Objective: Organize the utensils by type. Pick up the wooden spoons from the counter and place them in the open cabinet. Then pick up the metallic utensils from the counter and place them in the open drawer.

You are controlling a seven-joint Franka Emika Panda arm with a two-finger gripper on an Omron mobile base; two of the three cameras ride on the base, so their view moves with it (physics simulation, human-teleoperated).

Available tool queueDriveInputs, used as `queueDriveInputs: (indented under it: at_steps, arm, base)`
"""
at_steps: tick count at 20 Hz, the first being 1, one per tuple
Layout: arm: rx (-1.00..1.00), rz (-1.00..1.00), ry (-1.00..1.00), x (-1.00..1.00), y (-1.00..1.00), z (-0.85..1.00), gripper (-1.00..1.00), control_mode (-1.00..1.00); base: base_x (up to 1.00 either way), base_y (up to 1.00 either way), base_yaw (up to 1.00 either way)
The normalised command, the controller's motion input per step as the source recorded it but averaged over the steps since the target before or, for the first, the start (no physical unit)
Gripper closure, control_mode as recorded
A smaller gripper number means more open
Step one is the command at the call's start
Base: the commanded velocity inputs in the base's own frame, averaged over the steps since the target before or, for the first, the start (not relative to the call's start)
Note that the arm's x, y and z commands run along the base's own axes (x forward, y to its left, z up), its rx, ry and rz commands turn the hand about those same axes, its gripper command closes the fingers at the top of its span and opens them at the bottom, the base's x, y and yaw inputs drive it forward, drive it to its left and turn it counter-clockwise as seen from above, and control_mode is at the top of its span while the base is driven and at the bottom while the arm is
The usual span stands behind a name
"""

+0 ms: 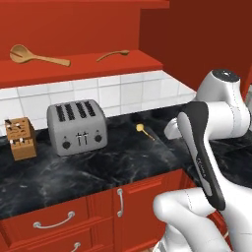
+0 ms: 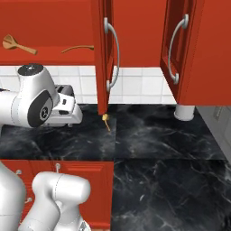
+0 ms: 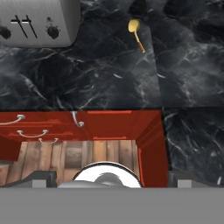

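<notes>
Black marble tabletop under red cabinets, white tiled wall behind.
Two wooden spoons lie well apart on the red shelf of the open cabinet; a small gold-tinted utensil rests on the marble beside the silver toaster. Left base view adds a knife block; right base view shows the cabinet's door handle; hand view looks down past the marble edge to red drawer fronts and wooden floor. Claw fingers stand wide apart, holding nothing.
</notes>
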Motion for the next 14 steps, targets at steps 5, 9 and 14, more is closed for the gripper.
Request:
queueDriveInputs:
  at_steps: [5, 9, 14]
  arm:
    - [0.0, 0.0, 0.0, 0.0, 0.0, 0.0, -1.0, 1.0]
    - [0.0, 0.0, 0.0, 0.0, 0.0, 0.0, -1.0, 1.0]
    - [0.0, 0.0, 0.0, 0.0, 0.0, 0.0, -1.0, 1.0]
  base:
    - [1.0, 0.0, 0.0]
    - [1.0, 0.0, 0.0]
    - [0.87, 0.0, 0.0]
